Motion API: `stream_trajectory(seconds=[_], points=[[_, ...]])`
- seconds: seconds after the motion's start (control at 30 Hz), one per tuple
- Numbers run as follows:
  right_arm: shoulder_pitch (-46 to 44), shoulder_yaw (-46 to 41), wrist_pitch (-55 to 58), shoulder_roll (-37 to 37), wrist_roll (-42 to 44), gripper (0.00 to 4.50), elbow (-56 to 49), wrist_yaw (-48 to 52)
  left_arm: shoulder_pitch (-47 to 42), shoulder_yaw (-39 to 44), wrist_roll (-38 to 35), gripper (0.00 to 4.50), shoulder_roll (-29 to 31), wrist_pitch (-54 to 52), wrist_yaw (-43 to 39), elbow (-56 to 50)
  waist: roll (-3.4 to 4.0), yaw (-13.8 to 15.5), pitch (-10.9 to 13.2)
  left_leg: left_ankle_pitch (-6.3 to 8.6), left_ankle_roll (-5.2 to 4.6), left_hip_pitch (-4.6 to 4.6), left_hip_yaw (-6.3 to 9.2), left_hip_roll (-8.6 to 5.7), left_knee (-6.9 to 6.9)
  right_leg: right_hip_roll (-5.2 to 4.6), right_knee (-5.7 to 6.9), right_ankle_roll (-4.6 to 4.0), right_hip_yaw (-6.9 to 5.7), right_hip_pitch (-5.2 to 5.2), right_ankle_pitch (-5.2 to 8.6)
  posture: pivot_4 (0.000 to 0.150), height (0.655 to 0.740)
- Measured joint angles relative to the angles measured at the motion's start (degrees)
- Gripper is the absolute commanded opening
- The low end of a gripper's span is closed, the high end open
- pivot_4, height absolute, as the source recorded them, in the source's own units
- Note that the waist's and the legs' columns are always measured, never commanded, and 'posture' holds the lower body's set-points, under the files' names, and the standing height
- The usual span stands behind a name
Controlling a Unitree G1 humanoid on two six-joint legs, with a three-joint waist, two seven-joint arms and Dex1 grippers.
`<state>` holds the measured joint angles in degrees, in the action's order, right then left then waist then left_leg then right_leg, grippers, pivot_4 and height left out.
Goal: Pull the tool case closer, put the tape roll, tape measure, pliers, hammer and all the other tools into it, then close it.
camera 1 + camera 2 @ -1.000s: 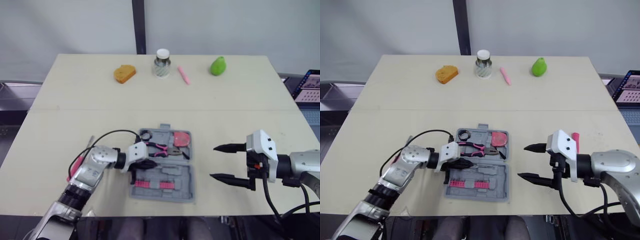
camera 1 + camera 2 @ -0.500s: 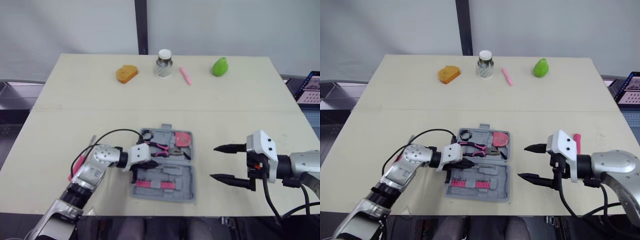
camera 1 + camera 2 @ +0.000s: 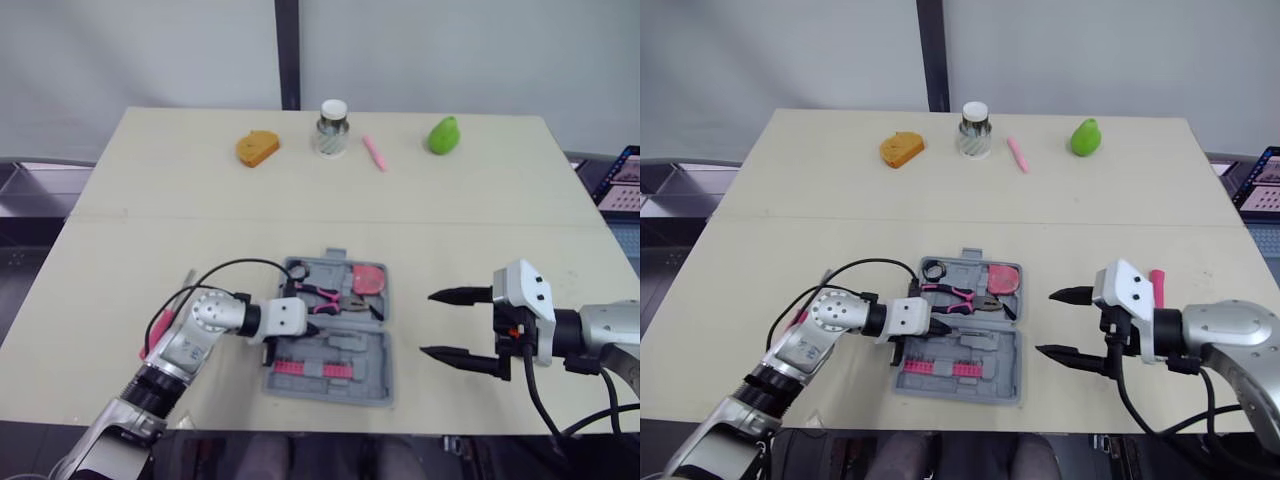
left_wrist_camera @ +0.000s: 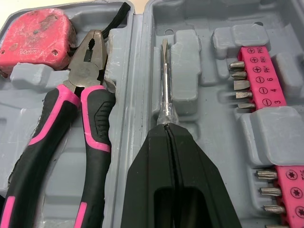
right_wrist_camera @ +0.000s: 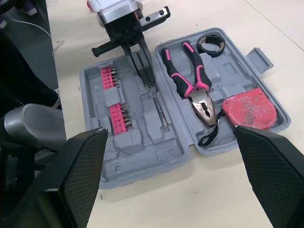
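Grey plastic tool case (image 3: 340, 347) open on the desk (image 3: 480, 200).
Inside, left gripper (image 4: 166, 127) pinches a thin metal screwdriver (image 4: 164, 80); right gripper (image 3: 427, 323) is spread.

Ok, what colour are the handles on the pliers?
The pliers have pink and black handles; the left wrist view shows them best.

It looks like a robot test lab: a bare table (image 3: 150, 180), a plain grey wall (image 3: 130, 60) behind it, and a laptop (image 3: 622, 178) beside it.
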<state>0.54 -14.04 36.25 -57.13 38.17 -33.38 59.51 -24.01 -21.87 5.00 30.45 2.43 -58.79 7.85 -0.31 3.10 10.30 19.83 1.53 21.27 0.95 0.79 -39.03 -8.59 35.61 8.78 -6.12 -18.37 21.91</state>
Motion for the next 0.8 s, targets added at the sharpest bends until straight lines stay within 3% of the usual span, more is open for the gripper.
stream_trajectory(seconds=[0.57, 0.8], points=[[0.36, 0.0, -0.11, 0.01, -0.52, 4.5, 0.0, -0.11, -1.36, -1.54, 2.39, 0.03, -0.44, -1.26, 0.07, -0.33, 0.23, 0.25, -0.26, 0.01, -0.01, -0.2, 0.04, -0.03, -0.01, -0.02, -0.08, 0.02, -0.03, 0.28, -0.01, 0.15, 0.74], [2.18, -4.01, -0.13, 1.6, 0.88, 4.5, 1.77, -0.16, 2.71, 6.02, -12.3, 0.03, 1.84, -21.99, -5.3, -8.3, 0.14, -0.54, -0.14, 0.01, -0.01, 0.09, 0.01, 0.03, 0.04, 0.02, 0.0, 0.01, -0.01, -0.1, -0.01, 0.15, 0.74]])
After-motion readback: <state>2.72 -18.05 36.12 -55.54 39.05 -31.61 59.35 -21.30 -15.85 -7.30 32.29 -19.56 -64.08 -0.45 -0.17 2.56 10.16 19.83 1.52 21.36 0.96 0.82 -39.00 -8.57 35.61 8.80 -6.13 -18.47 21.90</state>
